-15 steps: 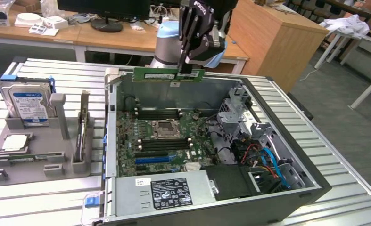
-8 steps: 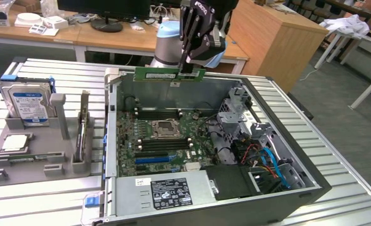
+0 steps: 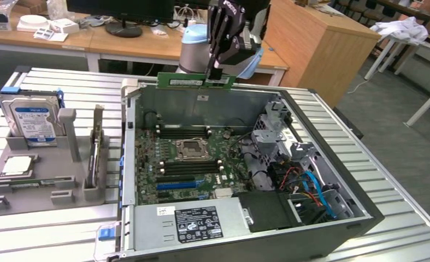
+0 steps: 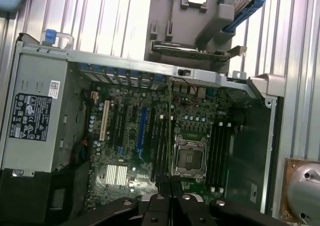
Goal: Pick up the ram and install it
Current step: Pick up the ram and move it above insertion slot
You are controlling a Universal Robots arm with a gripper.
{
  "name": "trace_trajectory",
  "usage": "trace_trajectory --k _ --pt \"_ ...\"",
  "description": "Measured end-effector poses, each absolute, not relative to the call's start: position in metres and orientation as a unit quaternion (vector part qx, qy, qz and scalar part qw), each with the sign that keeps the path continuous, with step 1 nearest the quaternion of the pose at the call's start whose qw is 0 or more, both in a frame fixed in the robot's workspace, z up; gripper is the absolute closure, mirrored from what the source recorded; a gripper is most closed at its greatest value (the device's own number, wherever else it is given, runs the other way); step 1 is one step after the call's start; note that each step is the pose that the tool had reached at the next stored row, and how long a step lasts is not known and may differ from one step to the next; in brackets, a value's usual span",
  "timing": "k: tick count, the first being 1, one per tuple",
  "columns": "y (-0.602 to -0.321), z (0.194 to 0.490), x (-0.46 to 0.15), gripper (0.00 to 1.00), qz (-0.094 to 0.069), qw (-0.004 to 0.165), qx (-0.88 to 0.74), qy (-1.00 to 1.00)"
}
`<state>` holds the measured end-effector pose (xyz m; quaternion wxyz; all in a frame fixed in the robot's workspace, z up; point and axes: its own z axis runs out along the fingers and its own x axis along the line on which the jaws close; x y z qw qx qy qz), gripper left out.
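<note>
The ram (image 3: pixel 186 80) is a narrow green stick held level in the air above the back wall of the open computer case (image 3: pixel 360 213). My gripper (image 3: pixel 216 78) is shut on the ram near the end toward the exterior view's right. Below it lies the big green motherboard (image 3: pixel 171 180) with its dark memory slots (image 3: pixel 182 131) and its processor socket (image 3: pixel 190 147). In the wrist view the ram (image 4: pixel 170 136) shows edge-on as a thin line running out from my gripper (image 4: pixel 168 185) over the motherboard (image 4: pixel 130 131), next to the socket (image 4: pixel 190 156).
A grey holder (image 3: pixel 36 183) at the exterior view's left carries a hard drive (image 3: pixel 31 117), an upright card (image 3: pixel 96 155) and a processor (image 3: pixel 18 166). Inside the case are a power supply (image 3: pixel 193 221), a drive cage (image 3: pixel 277 125) and coloured cables (image 3: pixel 310 188). Desks stand behind.
</note>
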<state>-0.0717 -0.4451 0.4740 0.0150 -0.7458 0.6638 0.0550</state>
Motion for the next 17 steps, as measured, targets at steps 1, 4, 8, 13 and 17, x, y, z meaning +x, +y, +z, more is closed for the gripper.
trace_trajectory --k 1,4,8,13,17 --pt "-0.442 0.473 -0.071 0.88 0.055 0.015 -0.746 0.664" --pt "-0.434 0.472 -0.071 0.88 0.055 0.015 -0.746 0.664" --pt "-0.427 0.471 -0.071 0.88 0.055 0.015 -0.746 0.664" --pt "-0.426 0.469 -0.070 0.88 0.055 0.015 -0.746 0.664" --pt "-0.426 0.463 -0.070 0.88 0.054 0.016 -0.746 0.664"
